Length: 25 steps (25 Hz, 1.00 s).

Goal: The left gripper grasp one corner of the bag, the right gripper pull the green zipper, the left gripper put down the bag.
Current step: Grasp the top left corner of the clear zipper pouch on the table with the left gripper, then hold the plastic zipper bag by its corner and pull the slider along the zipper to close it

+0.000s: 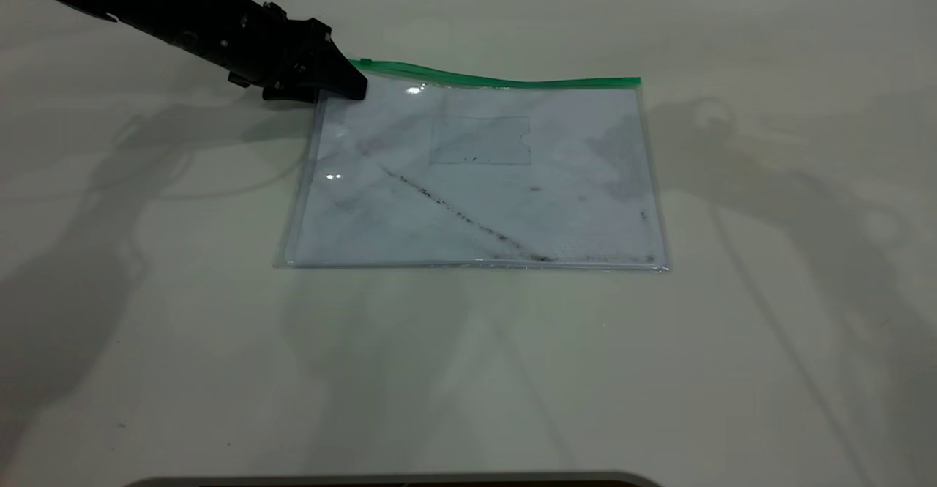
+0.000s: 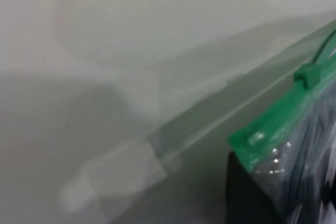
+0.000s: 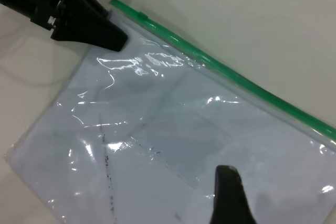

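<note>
Exterior view, left to right: left gripper (image 1: pixel 344 84) low on the worktop (image 1: pixel 146 326), closing on the far left corner of the bag (image 1: pixel 476 187), just beside the near end of the green zipper (image 1: pixel 498 78). Left wrist view confirms: clear film and green strip right at a dark finger, small slider tab (image 2: pixel 310 74) sitting just past the corner. Bag otherwise flat on the worktop, centre of the scene, zip edge along the far side and rippling slightly upward near the gripper.

Judged light, thin and floppy; glossy film, likely slippery, so a corner pinch over the stiffer zip strip looks the safest hold. Likely to sag and fold if lifted by one corner. Slider small and low; a fine pinch needed, pulled along the strip away from the held corner.

Contents: one whitish sheet filling the pouch, a dark diagonal smudge line (image 1: pixel 461 216) across it, and a faint rectangular pocket outline (image 1: pixel 479 139) near the zip side. Nothing loose or bulky visible inside.

Far right: right gripper (image 3: pixel 228 198) hovering above the bag, touching nothing; only one dark fingertip in the right wrist view, but the gripper is open.
</note>
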Each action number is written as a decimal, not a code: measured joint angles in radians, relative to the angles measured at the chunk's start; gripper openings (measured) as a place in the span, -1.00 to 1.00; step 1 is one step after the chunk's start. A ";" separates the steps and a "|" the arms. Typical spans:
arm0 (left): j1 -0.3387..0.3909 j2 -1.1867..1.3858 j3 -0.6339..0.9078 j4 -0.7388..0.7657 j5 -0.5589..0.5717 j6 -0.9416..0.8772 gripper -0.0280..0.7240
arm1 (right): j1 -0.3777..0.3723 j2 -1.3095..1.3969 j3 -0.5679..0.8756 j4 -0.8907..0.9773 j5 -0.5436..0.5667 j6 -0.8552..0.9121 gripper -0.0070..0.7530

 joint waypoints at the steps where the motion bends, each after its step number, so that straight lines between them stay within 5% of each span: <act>1: 0.000 0.000 0.000 0.000 0.000 0.003 0.13 | 0.000 0.000 0.000 0.000 -0.003 -0.004 0.42; 8: 0.000 0.000 -0.009 -0.003 0.060 0.105 -0.78 | 0.001 0.005 -0.017 0.004 -0.043 -0.129 0.42; 15: -0.025 0.000 -0.131 0.061 0.252 0.189 -0.78 | 0.002 0.098 -0.091 0.008 -0.006 -0.265 0.42; 25: -0.160 0.000 -0.329 0.328 0.415 0.349 -0.78 | 0.005 0.262 -0.240 0.068 0.244 -0.448 0.42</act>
